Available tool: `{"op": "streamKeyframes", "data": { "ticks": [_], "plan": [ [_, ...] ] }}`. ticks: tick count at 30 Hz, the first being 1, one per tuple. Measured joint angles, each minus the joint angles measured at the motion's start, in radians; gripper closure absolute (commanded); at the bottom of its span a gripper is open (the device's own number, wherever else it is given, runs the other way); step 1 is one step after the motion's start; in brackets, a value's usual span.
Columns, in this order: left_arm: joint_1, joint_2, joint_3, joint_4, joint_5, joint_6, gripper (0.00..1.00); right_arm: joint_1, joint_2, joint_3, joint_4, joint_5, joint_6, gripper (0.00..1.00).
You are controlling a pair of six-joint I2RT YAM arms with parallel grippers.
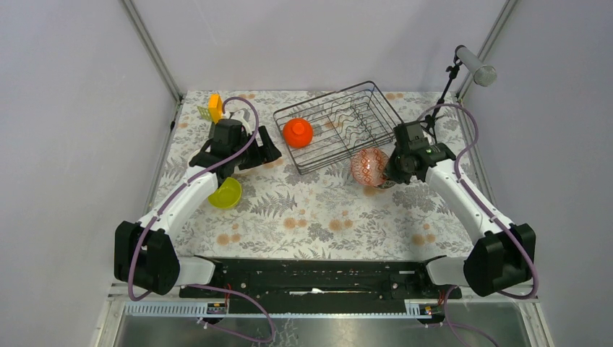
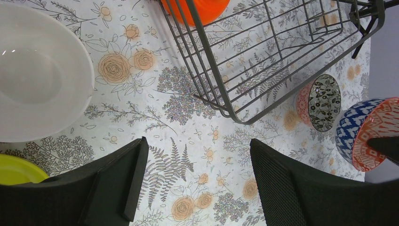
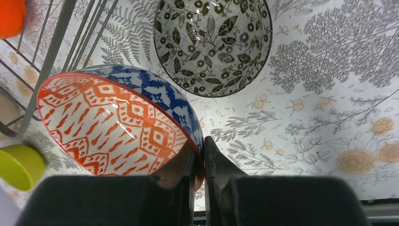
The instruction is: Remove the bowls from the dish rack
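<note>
Right gripper [image 3: 200, 150] pinched rim of glossy blue-patterned bowl [image 3: 117, 127] just off right corner of wire rack [image 2: 210, 61]; left gripper [image 2: 197, 160] spread wide left of rack; smooth orange bowl [image 1: 297, 132] inside rack

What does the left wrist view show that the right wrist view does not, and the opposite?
Only the left wrist view: the open left gripper. Only the right wrist view: the right gripper shut on the rim of the blue-and-white bowl. Both: that bowl, the cream bowl, the dish rack, the orange bowl in it, the yellow-green bowl and the floral-lined bowl.
</note>
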Motion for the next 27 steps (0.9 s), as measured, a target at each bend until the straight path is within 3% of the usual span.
{"op": "streamKeyframes", "data": {
  "ticks": [14,27],
  "plan": [
    [0.0,0.003,0.008,0.0,0.0,-0.001,0.16,-0.239,0.109,-0.034,0.048,-0.248,0.052,1.0],
    [0.0,0.021,0.012,0.0,-0.001,-0.021,0.16,-0.287,0.221,-0.095,0.132,-0.286,0.023,1.0]
  ]
}}
